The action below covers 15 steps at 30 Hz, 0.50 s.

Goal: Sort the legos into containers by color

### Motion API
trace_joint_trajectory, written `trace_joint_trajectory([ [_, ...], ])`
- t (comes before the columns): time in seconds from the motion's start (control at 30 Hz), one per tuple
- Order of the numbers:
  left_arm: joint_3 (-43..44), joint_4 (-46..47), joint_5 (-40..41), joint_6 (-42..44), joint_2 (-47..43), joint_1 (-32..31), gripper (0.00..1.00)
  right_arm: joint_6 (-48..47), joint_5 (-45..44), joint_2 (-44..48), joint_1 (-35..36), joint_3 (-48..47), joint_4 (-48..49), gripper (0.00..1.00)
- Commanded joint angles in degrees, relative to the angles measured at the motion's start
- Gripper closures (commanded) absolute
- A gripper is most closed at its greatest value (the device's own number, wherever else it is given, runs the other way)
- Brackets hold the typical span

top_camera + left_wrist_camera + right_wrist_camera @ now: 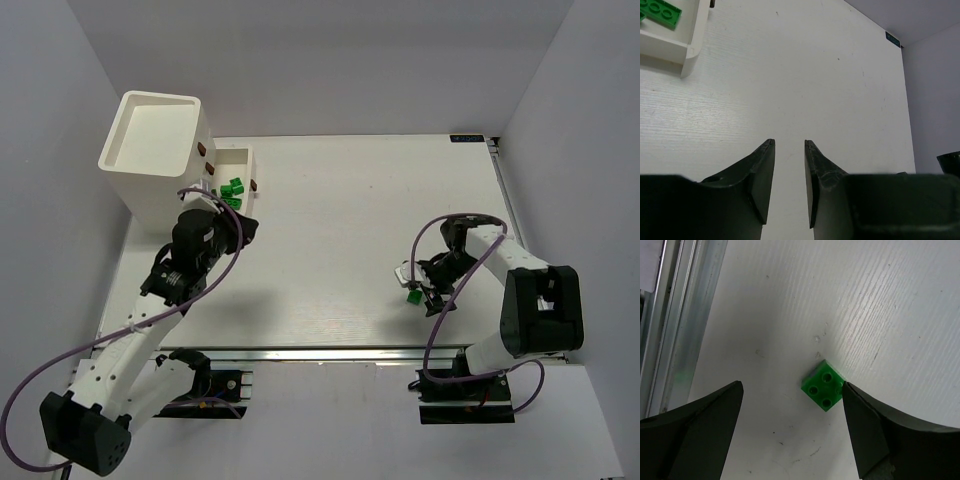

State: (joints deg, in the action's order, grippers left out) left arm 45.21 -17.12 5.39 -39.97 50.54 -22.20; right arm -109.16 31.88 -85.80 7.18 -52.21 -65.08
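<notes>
**Q:** What is the setting?

**A:** A white worktop [340,230] boxed in by pale grey walls [560,120], seen from above.

**Q:** Where are the containers?

**A:** At the far left. A tall white bin [150,195] stands there, with a low white tray [232,160] touching its right side. Several green bricks [233,188] lie in the tray.

**Q:** And the two hands?

**A:** The left hand [789,142] hovers at the tray's near edge, fingers narrowly apart, holding nothing. The right hand [792,386] is at the near right, spread wide around a lone green brick [823,391]. That brick lies on the worktop, close against one finger.
</notes>
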Motion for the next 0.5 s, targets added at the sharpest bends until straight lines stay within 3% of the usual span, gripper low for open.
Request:
trace_joint_trajectory([
  [0.0, -1.7, 0.3, 0.0, -2.0, -2.9, 0.3, 0.59, -5.7, 0.9, 1.3, 0.0, 1.9, 5.7, 0.15],
  [0.27, -2.5, -1.0, 0.3, -2.7, -4.6, 0.3, 0.59, -5.3, -1.0, -1.0, 0.6, 3.1, 13.3, 0.15],
  [0.47, -2.8, -1.8, 0.6, -2.9, -5.3, 0.3, 0.59, -10.5, -4.1, -3.8, 1.3, 2.8, 10.2, 0.19],
])
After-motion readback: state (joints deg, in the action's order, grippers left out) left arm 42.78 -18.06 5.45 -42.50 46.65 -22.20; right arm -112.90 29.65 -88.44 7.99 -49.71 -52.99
